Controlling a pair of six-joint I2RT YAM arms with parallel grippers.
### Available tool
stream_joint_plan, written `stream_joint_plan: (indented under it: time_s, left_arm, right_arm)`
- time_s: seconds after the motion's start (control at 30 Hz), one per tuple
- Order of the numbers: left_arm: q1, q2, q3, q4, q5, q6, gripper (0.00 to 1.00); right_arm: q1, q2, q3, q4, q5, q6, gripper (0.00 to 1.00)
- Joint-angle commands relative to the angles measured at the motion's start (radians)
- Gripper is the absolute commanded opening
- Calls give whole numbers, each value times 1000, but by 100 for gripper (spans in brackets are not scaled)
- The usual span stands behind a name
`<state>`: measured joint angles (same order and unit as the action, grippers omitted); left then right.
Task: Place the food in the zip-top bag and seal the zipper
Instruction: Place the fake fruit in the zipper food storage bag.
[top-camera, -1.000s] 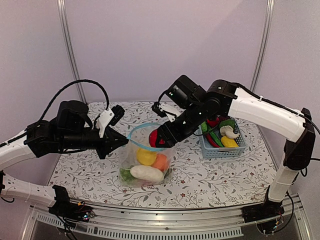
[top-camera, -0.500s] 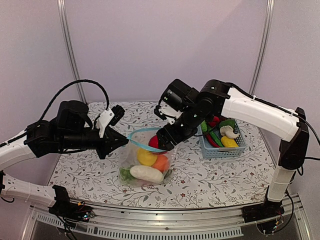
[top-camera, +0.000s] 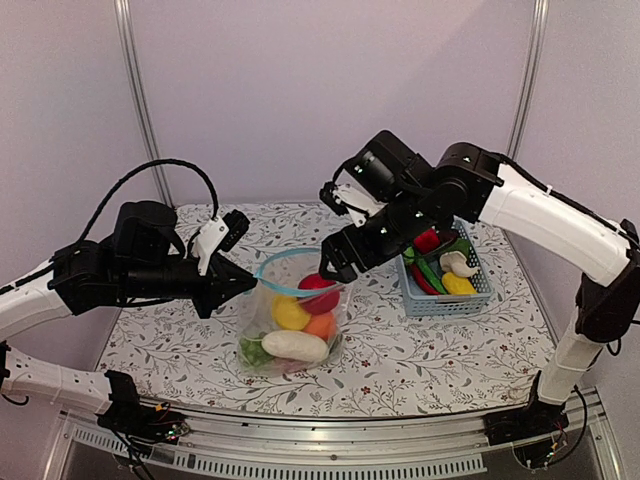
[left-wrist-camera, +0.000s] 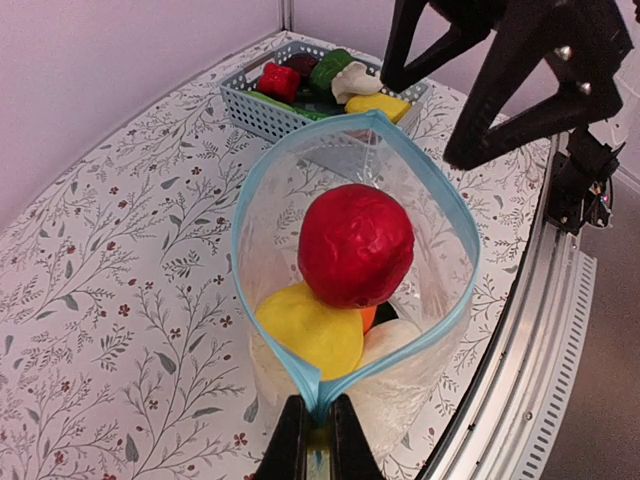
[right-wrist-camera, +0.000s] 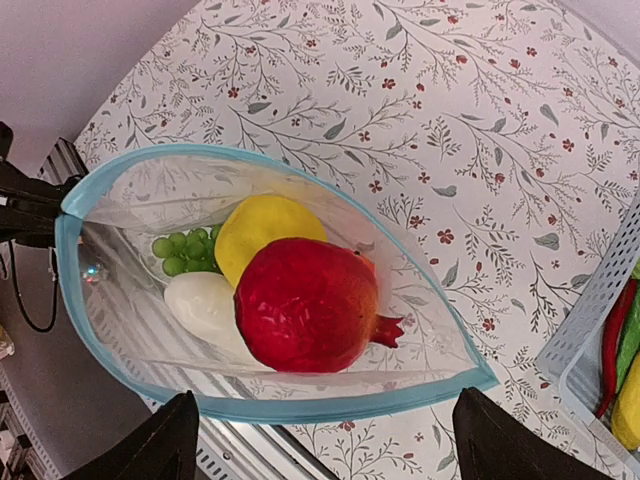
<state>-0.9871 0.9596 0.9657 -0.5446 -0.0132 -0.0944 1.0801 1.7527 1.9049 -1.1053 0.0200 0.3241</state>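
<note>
Left gripper (left-wrist-camera: 312, 440): jaws pinched tight on the near corner of the light blue zipper strip (left-wrist-camera: 240, 270), holding the clear crinkly plastic zip-top bag (top-camera: 262, 318) upright with its mouth spread into a wide oval.

Right gripper (right-wrist-camera: 325, 400): fingers spread wide, nothing between them, hovering just above the bag mouth on the far-right side. Not touching the bag as far as the top view shows.

Bag stands mid-table on the floral-print table (top-camera: 180, 350). Zipper unsealed.

Contents:
- round red toy fruit (left-wrist-camera: 355, 243) on top of the pile, below the rim
- yellow lemon (left-wrist-camera: 310, 330) beside and under it
- white oblong radish (top-camera: 295, 346) at the bottom front
- green grape bunch (right-wrist-camera: 185, 252) low on the left
- orange (top-camera: 320, 325) in plain view just below the red one, probably resting on the radish

Light blue plastic mesh basket (top-camera: 440, 298) sits to the right of the bag, apart from it, with several toy pieces in it.
</note>
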Motion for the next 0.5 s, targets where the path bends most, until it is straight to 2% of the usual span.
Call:
stream_joint_plan:
  time_s: [0.0,0.23,0.47]
  left_arm:
    - [10,-11,-10,18,-1,-2,0]
    - [10,-11,-10,19,-1,-1,0]
    - [10,-9,-10,19,-1,-3,0]
  right_arm:
    - [7,-116,-23,23,56,37,88]
    - [-4,-211,-134,31,171,75,86]
    - [-45,-217,-220,103,154,104,78]
